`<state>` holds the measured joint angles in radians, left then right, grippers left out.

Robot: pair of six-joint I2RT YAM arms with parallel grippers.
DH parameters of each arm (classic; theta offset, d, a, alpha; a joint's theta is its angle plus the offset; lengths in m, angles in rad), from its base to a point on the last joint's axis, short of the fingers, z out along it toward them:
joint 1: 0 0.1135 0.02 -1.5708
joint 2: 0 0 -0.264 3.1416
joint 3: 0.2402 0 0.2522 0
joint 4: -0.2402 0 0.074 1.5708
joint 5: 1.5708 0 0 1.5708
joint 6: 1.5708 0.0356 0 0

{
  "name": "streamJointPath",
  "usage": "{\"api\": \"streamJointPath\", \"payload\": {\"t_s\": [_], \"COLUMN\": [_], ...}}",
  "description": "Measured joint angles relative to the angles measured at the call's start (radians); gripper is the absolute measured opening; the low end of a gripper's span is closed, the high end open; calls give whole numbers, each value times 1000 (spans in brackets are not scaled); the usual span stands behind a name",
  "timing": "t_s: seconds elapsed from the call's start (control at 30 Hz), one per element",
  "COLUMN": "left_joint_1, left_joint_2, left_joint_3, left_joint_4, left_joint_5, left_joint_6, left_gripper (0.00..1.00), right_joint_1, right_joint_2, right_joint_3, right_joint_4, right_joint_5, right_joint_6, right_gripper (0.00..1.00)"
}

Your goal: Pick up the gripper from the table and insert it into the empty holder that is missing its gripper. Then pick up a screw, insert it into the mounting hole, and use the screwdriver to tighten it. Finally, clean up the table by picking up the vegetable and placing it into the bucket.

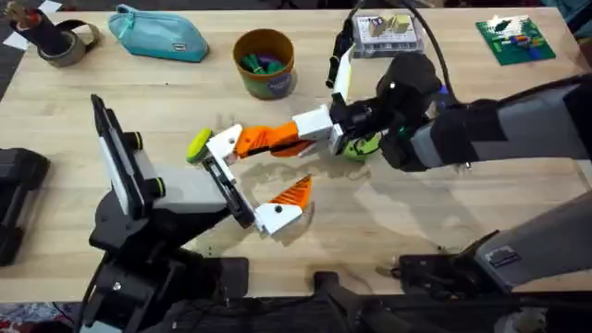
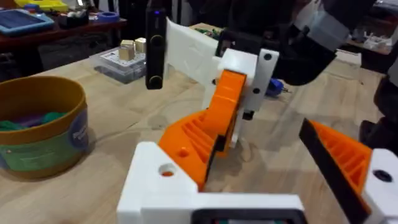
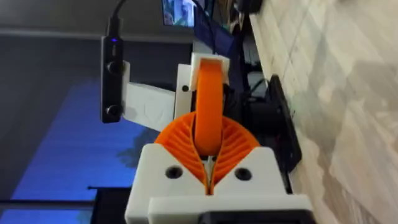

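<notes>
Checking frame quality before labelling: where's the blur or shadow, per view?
Overhead: right arm looms large and blurred, casting soft shadow on the table. Left wrist: bucket fairly clear, far background soft. Right wrist: gripper sharp between the fingers, table grain smeared.

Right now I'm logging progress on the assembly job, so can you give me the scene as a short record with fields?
right hand: shut on the gripper, carrying it over the table
gripper: long orange finger, white base toward the holder
holder: white mount on the black rail, seating cannot be confirmed
left hand: open, holding nothing
twin mount: bears the ribbed finger
bucket: upright at the table's far side, toys inside
vegetable: beside the holder, not yet in the bucket
</notes>
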<state>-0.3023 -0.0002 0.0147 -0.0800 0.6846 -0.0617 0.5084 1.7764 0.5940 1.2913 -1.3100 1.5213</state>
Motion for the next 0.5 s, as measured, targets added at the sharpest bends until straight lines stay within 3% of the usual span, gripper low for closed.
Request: {"api": "streamJointPath", "payload": {"t_s": [0.23, 0.5], "left_joint_1": [-8, -8], "left_joint_2": [0, 0], "left_joint_3": [1, 1], "left_joint_4": [-3, -6], "left_joint_5": [47, 70], "left_joint_6": [-3, -3], "left_gripper": [993, 993], "right_joint_1": [-29, -37], "right_joint_2": [1, 1], "right_joint_3": [11, 15], "right_joint_4": [-45, -50], "right_joint_5": [-70, -70], "right_joint_6": [-2, -10], "right_gripper": [18, 18]}}
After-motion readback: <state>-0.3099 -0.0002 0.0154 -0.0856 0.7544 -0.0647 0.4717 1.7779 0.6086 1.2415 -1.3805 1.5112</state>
